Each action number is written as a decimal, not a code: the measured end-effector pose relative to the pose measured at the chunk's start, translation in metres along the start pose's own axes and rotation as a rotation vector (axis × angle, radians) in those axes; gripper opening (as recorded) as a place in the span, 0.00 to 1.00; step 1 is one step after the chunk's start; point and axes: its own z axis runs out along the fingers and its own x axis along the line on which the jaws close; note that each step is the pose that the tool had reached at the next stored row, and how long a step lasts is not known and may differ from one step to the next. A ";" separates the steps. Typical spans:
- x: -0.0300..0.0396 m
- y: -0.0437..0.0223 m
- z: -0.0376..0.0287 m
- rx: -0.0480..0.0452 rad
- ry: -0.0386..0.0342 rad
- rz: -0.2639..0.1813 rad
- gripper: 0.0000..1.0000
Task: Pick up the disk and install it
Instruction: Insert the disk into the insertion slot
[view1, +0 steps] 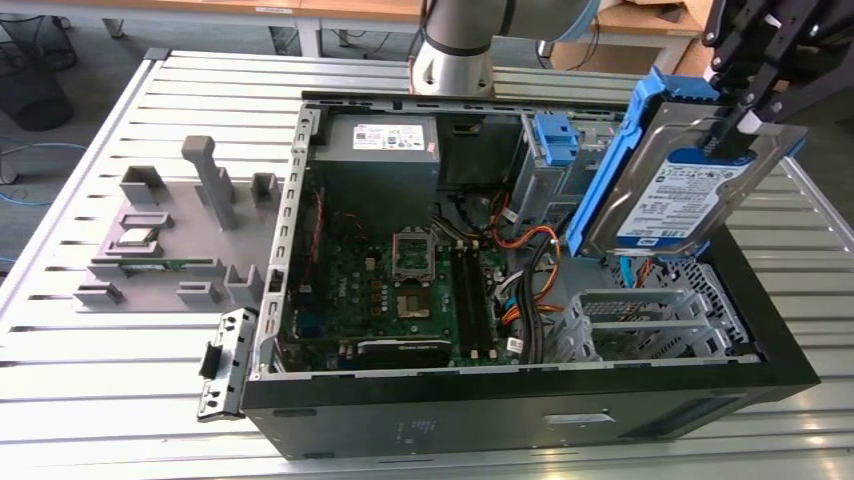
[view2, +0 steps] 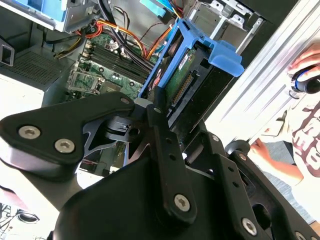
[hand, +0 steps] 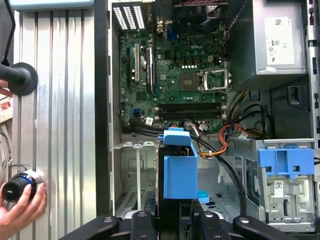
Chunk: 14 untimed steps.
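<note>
The disk (view1: 674, 185) hangs tilted, nearly on edge, above the open computer case (view1: 534, 400) at the exterior view's right. It is a silver drive with a white-and-blue label, framed by blue rails. My gripper (view1: 742, 122) comes down from the upper right and is shut on the disk's upper part. In the second wrist view the disk (view2: 181, 70) runs away from my black fingers (view2: 159, 112), which press on it. In the first wrist view its blue rail end (hand: 180, 172) sits over the metal drive cage (hand: 135, 170), just ahead of my gripper (hand: 172, 222).
Inside the case lie the motherboard (view1: 400, 280), orange and black cables (view1: 527, 250), a grey power supply (view1: 380, 150) and a bare blue bracket (hand: 285, 162) in a bay. A grey fixture (view1: 174, 230) stands on the slatted table. A person's hand (hand: 20, 210) holds a knob beside the case.
</note>
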 end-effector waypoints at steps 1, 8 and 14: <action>0.0026 -0.0015 0.0002 0.0000 -0.0001 0.000 0.35; 0.0135 -0.0064 0.0014 -0.0001 0.0001 0.000 0.35; 0.0200 -0.0129 0.0065 -0.0001 0.0000 0.000 0.35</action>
